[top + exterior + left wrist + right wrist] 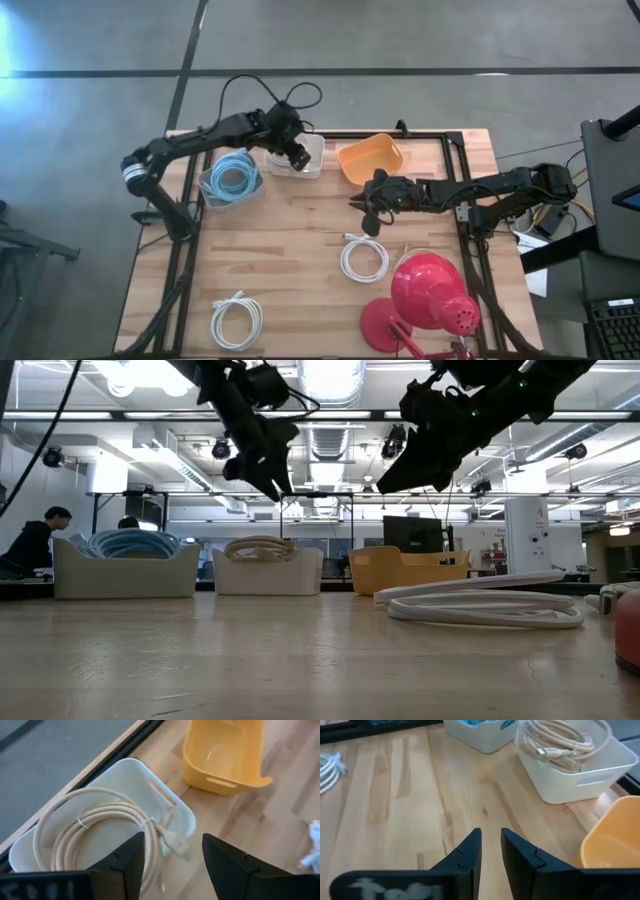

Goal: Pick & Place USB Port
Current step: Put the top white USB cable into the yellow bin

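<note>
Tabletop (290,250): light wooden planks in a dark metal frame, seen from straight above.

Left gripper (297,157): above the white bin at the far edge of the tabletop, raised clear of it (the low view shows it hanging well above the bins). Its jaws are spread apart and empty, with the bin's cable showing between them in the left wrist view.

White bin (172,810): at the far edge, near the middle, holding a coiled cream USB cable (95,827) whose plug end lies toward the bin's rim.

Bin with blue cable (230,180): just beside the white bin, toward the far left corner, with a light blue coil inside.

Orange bin (371,160): at the far edge, right of the white bin, with nothing visible inside.

Right gripper (372,215): over the bare wood right of centre, near the orange bin, lifted off the surface. Its jaws are nearly closed, a thin gap between them, grasping nothing.

White cable coil (363,258): loose on the tabletop, just nearer than the right gripper.

Second white coil (236,319): loose near the front left corner.

Red desk lamp (430,300): at the front right corner, its round shade facing down.

Person (35,540): seated in the room beyond, visible at the left of the low view.
</note>
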`<state>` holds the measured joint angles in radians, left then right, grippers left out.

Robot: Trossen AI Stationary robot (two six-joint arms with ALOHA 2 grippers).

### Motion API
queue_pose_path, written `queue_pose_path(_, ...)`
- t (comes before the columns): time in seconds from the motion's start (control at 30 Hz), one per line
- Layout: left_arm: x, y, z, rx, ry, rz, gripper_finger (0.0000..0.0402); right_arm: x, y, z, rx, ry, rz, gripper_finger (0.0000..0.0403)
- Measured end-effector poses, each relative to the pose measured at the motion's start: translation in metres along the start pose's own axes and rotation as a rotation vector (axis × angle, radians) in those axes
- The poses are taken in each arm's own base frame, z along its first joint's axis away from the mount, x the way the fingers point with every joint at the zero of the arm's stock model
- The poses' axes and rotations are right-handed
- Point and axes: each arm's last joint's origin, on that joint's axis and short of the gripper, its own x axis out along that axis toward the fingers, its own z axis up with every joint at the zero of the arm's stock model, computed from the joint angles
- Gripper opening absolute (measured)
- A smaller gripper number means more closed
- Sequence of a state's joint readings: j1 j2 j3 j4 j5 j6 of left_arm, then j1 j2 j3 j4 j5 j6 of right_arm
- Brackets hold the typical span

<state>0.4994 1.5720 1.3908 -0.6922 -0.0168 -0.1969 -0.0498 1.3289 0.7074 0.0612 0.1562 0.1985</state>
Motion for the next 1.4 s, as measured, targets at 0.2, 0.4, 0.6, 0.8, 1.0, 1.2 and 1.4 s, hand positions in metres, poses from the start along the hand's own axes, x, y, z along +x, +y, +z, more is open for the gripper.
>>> queue_pose_path(0.2, -0.011, -0.016, -0.01, 0.03, -0.007, -0.04, 0.0188, 0.0, 0.003, -0.001, -0.053, 0.018, 0.064, 0.0101)
queue_pose_path(0.4, -0.008, -0.034, -0.028, 0.081, 0.037, -0.073, 0.0188, -0.002, 0.011, -0.01, -0.055, 0.09, 0.079, 0.0139)
queue_pose_path(0.6, -0.004, -0.051, -0.048, 0.121, 0.084, -0.104, 0.0188, -0.006, 0.018, -0.025, 0.006, 0.237, 0.072, 0.0163)
queue_pose_path(0.8, -0.004, -0.07, -0.063, 0.129, 0.12, -0.137, 0.0188, -0.008, 0.028, -0.036, 0.023, 0.308, 0.081, 0.0169)
queue_pose_path(1.0, -0.01, -0.092, -0.072, 0.192, 0.117, -0.185, 0.0188, 0.002, 0.038, -0.051, -0.018, 0.37, 0.092, 0.0169)
queue_pose_path(1.2, -0.015, -0.108, -0.08, 0.234, 0.105, -0.196, 0.0188, 0.019, 0.041, -0.07, -0.013, 0.466, 0.063, 0.0169)
queue_pose_path(1.4, -0.018, -0.115, -0.084, 0.251, 0.098, -0.193, 0.0188, 0.038, 0.043, -0.087, 0.002, 0.536, 0.073, 0.0169)
